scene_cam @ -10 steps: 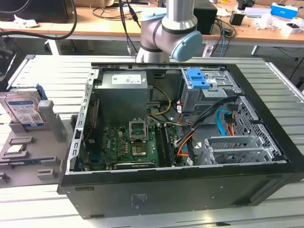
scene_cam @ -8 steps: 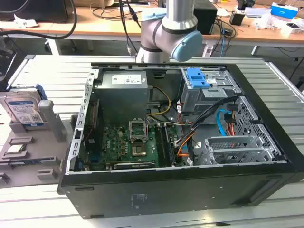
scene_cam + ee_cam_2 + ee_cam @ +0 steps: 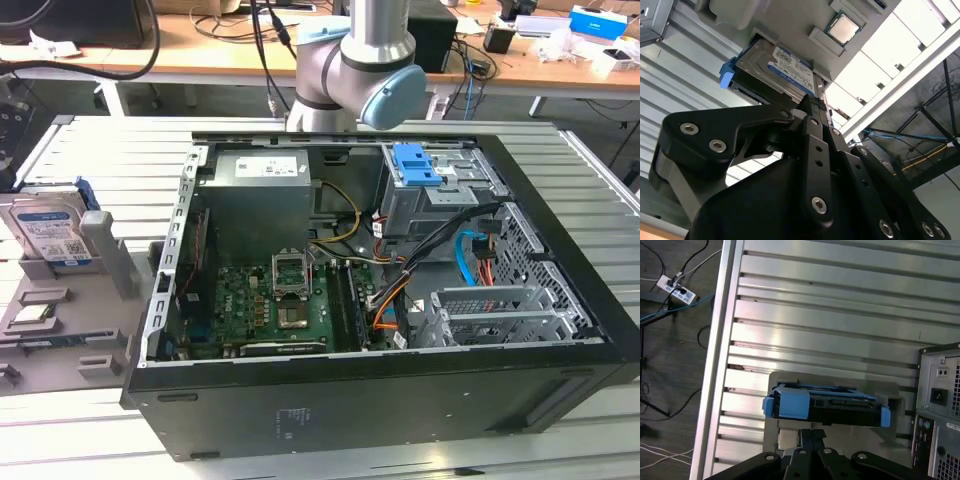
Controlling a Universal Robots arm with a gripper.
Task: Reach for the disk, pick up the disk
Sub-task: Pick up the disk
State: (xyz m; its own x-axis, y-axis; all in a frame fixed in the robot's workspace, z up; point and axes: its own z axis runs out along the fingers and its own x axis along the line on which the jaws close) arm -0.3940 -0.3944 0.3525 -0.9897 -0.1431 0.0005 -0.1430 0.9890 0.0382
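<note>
Close beside the computer case (image 3: pixel 400 400), on the exterior view's left, the disk (image 3: pixel 50 230) stands on edge in a grey holder (image 3: pixel 110 260) on the slatted metal table (image 3: pixel 100 140). Its white-and-blue label faces outward and its blue bracket runs along the edge farther from the camera. A small square chip (image 3: pixel 35 313) lies in the same holder, nearer the camera than the disk. The case lies on its side with the panel off, so the green motherboard (image 3: pixel 270 300) shows in the half nearer the holder. A blue latch (image 3: pixel 415 165) sits on the drive cage in the far half. The arm (image 3: pixel 360 70) rises behind the case's back edge. In both wrist views the gripper (image 3: pixel 812 102) (image 3: pixel 812 432) points toward the disk (image 3: pixel 785 67) (image 3: pixel 840 407), which sits in the holder (image 3: pixel 790 20) (image 3: pixel 890 390) beside the case's rear panel (image 3: pixel 940 390). The chip (image 3: pixel 842 27) lies just past the disk. The jaws are together with nothing between them, and they are apart from the disk.
</note>
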